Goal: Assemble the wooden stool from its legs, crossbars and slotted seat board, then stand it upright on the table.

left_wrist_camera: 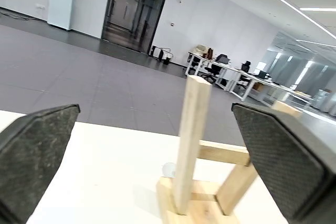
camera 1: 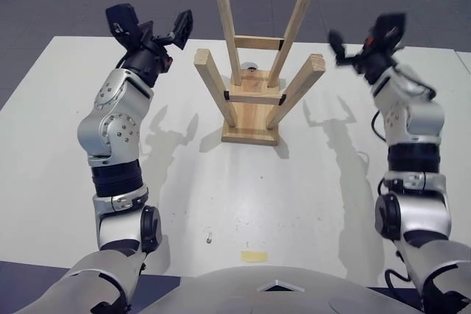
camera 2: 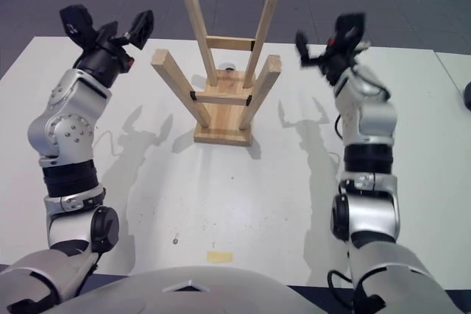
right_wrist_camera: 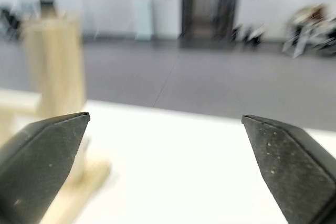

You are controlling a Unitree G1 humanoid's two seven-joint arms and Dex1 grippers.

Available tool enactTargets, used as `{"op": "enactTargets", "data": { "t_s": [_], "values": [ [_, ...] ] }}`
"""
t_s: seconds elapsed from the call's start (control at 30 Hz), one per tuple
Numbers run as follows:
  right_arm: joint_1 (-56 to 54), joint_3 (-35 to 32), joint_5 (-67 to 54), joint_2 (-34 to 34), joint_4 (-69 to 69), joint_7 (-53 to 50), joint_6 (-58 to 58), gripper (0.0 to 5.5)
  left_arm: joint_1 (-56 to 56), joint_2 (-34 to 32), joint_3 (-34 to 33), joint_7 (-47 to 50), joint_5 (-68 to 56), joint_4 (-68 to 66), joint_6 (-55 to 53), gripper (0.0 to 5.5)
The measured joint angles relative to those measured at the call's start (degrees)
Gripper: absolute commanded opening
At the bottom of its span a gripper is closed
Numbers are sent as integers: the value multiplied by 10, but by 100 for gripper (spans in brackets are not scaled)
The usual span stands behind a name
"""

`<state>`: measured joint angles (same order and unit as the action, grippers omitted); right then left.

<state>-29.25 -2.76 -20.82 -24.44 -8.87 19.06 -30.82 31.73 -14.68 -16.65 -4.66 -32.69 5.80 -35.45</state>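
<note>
Left eye view: the stool (camera 1: 250,101) stands upside down at the far middle of the tabletop (camera 1: 294,204), with the seat board (camera 1: 250,134) flat, four legs (camera 1: 227,27) pointing up and crossbars (camera 1: 257,43) joining them. The left gripper (camera 1: 152,21) hovers just left of it, fingers apart. The right gripper (camera 1: 362,36), hard to make out in outline, hovers to its right, fingers also apart. A small round thing (camera 1: 251,66) behind the seat is half hidden.

Left wrist view: wide-set fingers (left_wrist_camera: 37,150) frame one leg; the seat board is cut off at the edge.

Right wrist view: spread fingers (right_wrist_camera: 294,166), the stool indistinct beyond one of them
</note>
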Motion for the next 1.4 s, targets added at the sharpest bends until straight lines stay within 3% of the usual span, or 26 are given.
{"op": "enactTargets", "data": {
  "t_s": [0.23, 0.47, 0.57, 0.67, 0.73, 0.83, 0.93, 1.27, 1.4],
  "values": [
    [77, 115, -124, 28, 267, 133, -95, 540, 12, -68, -51, 10, 45, -41, 39, 539],
    [163, 103, -170, -60, 288, 250, -136, 540, -25, -76, -69, 16, 73, -55, 58, 539],
    [190, 106, -139, -106, 259, 278, -127, 540, -63, -112, -78, 0, 96, -54, 63, 539],
    [183, 103, -94, -113, 192, 283, -76, 540, -156, -202, -52, -67, 174, -65, 108, 539],
    [156, 91, -82, -97, 140, 297, -27, 540, -242, -266, -22, -158, 212, -95, 145, 539],
    [107, 78, -81, -80, 90, 325, 13, 540, -317, -303, 12, -289, 206, -98, 149, 539],
    [53, 107, -40, -77, 7, 396, 90, 540, -359, -346, 78, -417, 195, -58, 131, 539],
    [-65, 156, 44, 59, -230, 454, 247, 540, -201, -266, 165, -435, 174, -30, 85, 539],
    [-60, 160, 47, 53, -213, 495, 230, 540, -181, -265, 175, -436, 181, -43, 85, 539]
  ]
}}
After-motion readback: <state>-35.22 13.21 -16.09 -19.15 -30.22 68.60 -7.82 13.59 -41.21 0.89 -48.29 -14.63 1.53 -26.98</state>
